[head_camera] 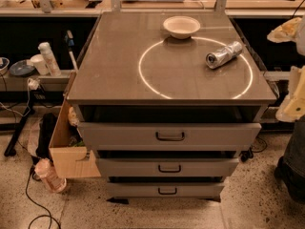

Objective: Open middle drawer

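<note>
Middle drawer [200,167], wide shallow grey front
Small dark loop handle [169,168] at centre; level, second of three down, dark gap above; gripper partly in view

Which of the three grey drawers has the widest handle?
The top drawer, just under the tabletop; its front is tallest too. The middle drawer and bottom drawer carry smaller handles. The gripper is partly in view.
</note>
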`<state>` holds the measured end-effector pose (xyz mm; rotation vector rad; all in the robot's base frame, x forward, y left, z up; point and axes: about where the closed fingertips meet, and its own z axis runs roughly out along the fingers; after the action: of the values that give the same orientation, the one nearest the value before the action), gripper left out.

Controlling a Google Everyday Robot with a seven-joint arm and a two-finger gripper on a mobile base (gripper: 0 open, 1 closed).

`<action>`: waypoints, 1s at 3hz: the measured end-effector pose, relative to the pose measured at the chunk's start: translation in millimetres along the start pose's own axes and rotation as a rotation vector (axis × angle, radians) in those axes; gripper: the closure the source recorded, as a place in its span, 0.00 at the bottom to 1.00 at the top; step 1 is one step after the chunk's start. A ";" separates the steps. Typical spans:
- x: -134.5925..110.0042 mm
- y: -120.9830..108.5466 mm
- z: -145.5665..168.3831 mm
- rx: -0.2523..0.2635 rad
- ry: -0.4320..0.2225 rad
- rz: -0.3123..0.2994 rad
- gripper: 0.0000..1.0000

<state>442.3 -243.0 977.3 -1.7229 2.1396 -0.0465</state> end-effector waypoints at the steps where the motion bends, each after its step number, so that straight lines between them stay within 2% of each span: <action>1: 6.0 8.0 6.2 0.018 0.017 0.023 0.00; 3: 22.5 36.1 38.7 0.012 0.067 0.070 0.00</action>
<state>417.2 -247.2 925.8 -1.6608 2.2412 -0.0988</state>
